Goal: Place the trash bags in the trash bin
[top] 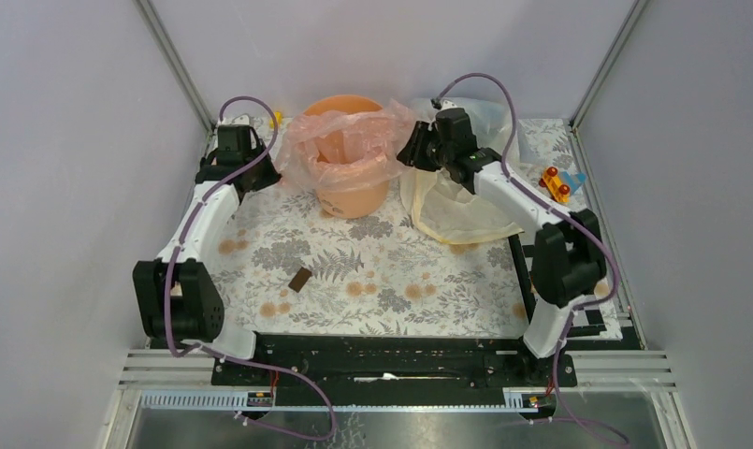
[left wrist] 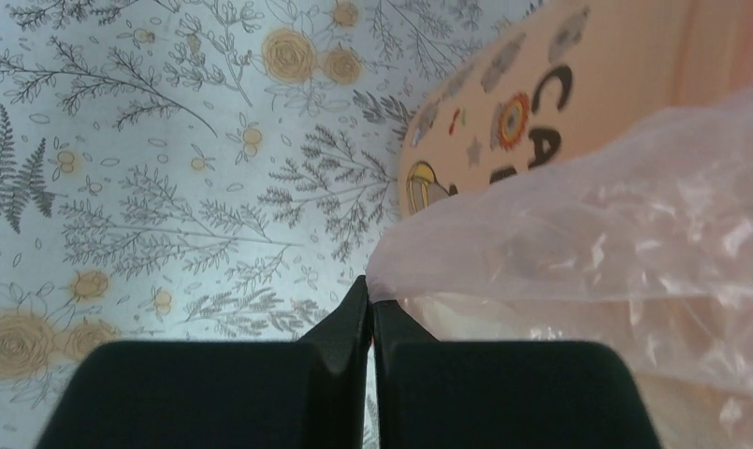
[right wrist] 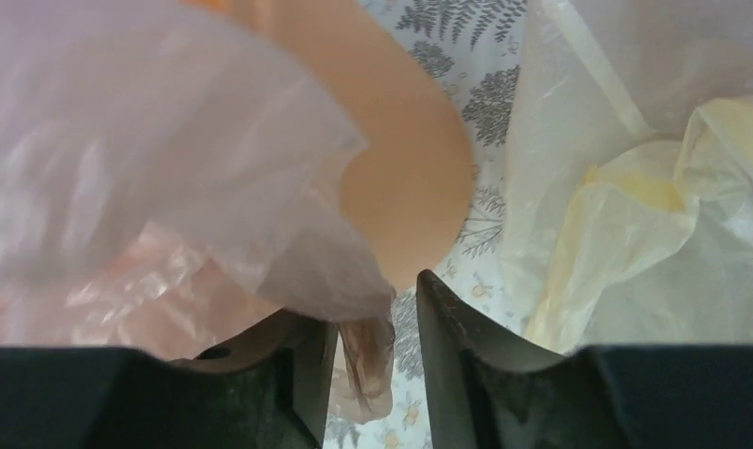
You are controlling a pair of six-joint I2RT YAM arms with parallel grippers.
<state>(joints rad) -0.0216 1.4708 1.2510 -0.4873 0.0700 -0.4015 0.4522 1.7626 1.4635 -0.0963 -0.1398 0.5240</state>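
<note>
The pale-pink trash bag (top: 349, 140) is draped over the mouth of the peach-orange trash bin (top: 354, 198), with part of it sunk inside. My left gripper (top: 277, 173) is at the bin's left side. In the left wrist view it (left wrist: 369, 295) is shut, pinching the edge of the pink film (left wrist: 587, 243) beside the printed bin wall (left wrist: 503, 112). My right gripper (top: 408, 150) is at the bin's right rim. Its jaws (right wrist: 377, 309) stand apart, with a fold of the bag (right wrist: 166, 168) hanging between them and over the left finger, in front of the bin (right wrist: 410, 187).
A cream-yellow plastic bag (top: 456, 210) lies just right of the bin under my right arm, with a clear whitish bag (top: 485, 117) behind it. A small colourful toy (top: 559, 182) sits at the right edge. A small brown piece (top: 299, 280) lies on the floral cloth (top: 400, 281).
</note>
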